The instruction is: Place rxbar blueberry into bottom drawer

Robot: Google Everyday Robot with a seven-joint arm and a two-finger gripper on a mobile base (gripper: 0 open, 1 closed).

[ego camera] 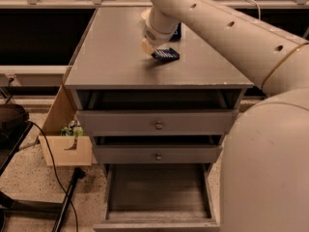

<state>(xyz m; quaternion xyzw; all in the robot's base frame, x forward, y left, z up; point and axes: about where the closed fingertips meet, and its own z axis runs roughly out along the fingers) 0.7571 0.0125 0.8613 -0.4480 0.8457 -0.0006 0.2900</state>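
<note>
Rxbar blueberry held just above cabinet top by end effector, bottom drawer open under 2 shut drawers

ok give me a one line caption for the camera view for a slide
Robot hand low over the cabinet top holding the rxbar blueberry, bottom drawer standing open below

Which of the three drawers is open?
The bottom drawer, pulled out with its floor showing; the two knobbed drawers above are shut. End effector is just above the cabinet top, holding the rxbar blueberry.
</note>
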